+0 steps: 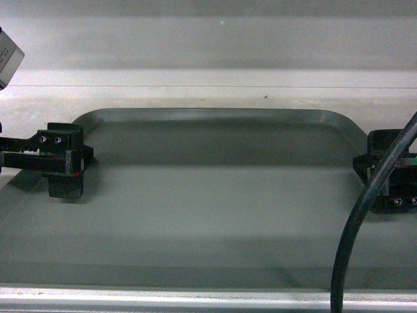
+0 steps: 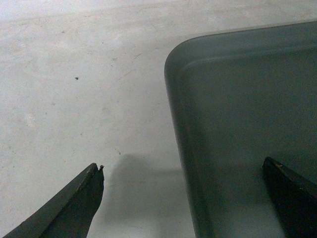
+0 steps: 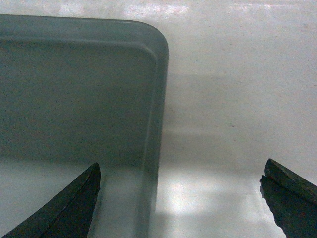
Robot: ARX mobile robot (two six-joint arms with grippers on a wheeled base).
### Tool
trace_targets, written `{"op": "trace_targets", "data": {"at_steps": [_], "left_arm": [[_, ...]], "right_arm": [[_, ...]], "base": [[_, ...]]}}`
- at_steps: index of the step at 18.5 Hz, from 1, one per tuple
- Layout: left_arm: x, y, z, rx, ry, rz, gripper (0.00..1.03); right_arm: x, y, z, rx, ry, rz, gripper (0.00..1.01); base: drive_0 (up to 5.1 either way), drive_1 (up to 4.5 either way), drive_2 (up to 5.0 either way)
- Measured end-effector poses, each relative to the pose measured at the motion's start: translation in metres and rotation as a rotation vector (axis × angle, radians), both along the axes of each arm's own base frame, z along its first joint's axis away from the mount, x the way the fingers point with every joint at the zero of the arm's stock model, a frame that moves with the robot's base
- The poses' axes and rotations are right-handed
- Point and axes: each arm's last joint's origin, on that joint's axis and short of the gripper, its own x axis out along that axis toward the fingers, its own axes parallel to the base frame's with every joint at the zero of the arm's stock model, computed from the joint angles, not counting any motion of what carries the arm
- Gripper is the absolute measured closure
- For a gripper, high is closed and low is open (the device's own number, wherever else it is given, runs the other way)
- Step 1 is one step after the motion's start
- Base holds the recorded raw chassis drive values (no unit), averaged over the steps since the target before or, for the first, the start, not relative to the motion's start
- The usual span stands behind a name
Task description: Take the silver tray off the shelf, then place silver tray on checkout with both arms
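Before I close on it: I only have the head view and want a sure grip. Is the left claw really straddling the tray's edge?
Observer: Yes. The left claw is open, with one finger over the silver tray and the other over the bare shelf. The rim runs between them, with a gap on each side.
Operator: And the right side?
Observer: The right claw is open too. It straddles the rim just below the tray's rounded corner, and neither finger touches the rim.

Tray (image 1: 215,195) on shelf (image 1: 195,91), L claw (image 1: 71,171) & R claw (image 1: 374,179) at its ends.
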Motion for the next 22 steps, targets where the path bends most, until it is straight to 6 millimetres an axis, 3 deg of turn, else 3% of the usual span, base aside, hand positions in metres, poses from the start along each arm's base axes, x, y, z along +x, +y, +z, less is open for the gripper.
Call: {"op": "trace_targets", "data": {"at_steps": [4,5,9,15,20,22], "left_arm": [[-0.002,-0.004,0.000,0.005,0.005,0.007,0.05],[-0.003,-0.005,0.000,0.008,0.006,0.008,0.07],[-0.006,-0.011,0.001,0.013,0.008,-0.015,0.46],[-0.008,-0.012,0.000,0.013,0.004,0.008,0.95],[-0.009,-0.013,0.001,-0.073,0.005,0.029,0.99],[-0.022,-0.017,0.018,-0.046,0.017,0.008,0.99]], "right_arm": [[-0.001,0.003,0.000,0.008,-0.014,-0.005,0.04],[-0.001,0.003,0.000,0.009,-0.014,-0.007,0.10],[-0.001,0.003,0.000,0.013,-0.019,-0.010,0.50],[-0.003,0.007,0.000,0.025,-0.022,-0.008,0.99],[-0.007,0.003,0.004,0.028,-0.028,-0.035,0.99],[-0.016,0.000,0.020,0.000,-0.018,-0.033,0.99]], "base": [[0.0,0.00,0.0],[0.0,0.00,0.0],[0.0,0.00,0.0],[0.0,0.00,0.0],[0.0,0.00,0.0],[0.0,0.00,0.0]]}}
